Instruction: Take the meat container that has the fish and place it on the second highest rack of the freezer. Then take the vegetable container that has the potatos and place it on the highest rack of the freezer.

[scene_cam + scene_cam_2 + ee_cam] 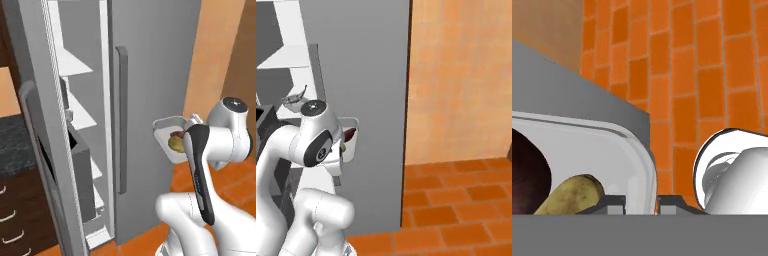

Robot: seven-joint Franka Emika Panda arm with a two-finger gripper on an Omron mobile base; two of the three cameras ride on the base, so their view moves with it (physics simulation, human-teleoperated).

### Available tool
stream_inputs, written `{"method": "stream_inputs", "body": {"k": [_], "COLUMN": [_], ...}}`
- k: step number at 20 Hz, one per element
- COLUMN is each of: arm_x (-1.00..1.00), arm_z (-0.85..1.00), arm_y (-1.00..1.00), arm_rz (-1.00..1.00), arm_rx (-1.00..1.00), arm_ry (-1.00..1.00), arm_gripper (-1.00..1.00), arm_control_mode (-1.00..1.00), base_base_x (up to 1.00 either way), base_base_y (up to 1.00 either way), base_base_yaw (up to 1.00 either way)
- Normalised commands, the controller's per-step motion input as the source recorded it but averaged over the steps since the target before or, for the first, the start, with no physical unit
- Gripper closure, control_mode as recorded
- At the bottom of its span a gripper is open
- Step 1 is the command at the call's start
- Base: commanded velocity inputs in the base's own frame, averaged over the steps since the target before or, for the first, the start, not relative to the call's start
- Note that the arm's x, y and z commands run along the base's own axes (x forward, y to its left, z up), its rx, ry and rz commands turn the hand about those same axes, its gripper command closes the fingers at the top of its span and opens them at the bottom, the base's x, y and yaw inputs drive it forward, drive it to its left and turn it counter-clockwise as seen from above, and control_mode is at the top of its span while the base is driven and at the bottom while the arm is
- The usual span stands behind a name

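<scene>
2 finger tips sit either side of the tub's wall, and that's the story right now — the pincer (641, 202) is clamped on the rim of the white vegetable container (167, 135), which is carried in the air in front of the freezer's (155, 60) closed right-hand door, just beside the long bar handle (121, 120). Inside the tub lies a yellow-tan potato (569, 195) next to something dark reddish that I can't identify. In the left base view the tub looks roughly level, open face upwards.

The left door (42, 130) stands open, white shelves stacked inside. The highest rack (70, 62) is up and over to the left, with the second highest rack (82, 115) below it; a small container (295, 100) seems to rest on a shelf in the right base view, contents too small to tell.

Risks from here, as I judge them: with only a rim grip, the potatos could roll out, or the tub could pivot between the tips. The swing left has to clear the edge of the closed door and the open door — clip either and the load spills. Come in too low and the tub lands on the wrong shelf.

No brands, labels or writing can be read anywhere.
</scene>
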Motion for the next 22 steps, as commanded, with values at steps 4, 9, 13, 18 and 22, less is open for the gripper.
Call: {"method": "stream_inputs", "body": {"k": [4, 9, 13, 18, 22], "arm_x": [0.00, 0.00, 0.00, 0.00, 0.00], "arm_z": [0.00, 0.00, 0.00, 0.00, 0.00], "arm_y": [0.00, 0.00, 0.00, 0.00, 0.00], "arm_rz": [0.00, 0.00, 0.00, 0.00, 0.00], "arm_rx": [0.00, 0.00, 0.00, 0.00, 0.00], "arm_ry": [0.00, 0.00, 0.00, 0.00, 0.00], "arm_gripper": [1.00, 1.00, 1.00, 1.00, 1.00], "arm_control_mode": [1.00, 1.00, 1.00, 1.00, 1.00], "base_base_x": [0.01, 0.11, 0.08, 0.37, 0.19], "base_base_y": [-0.11, -0.48, -0.87, -0.07, 0.39], "base_base_yaw": [0.80, 0.71, 0.39, 0.11, 0.00]}}
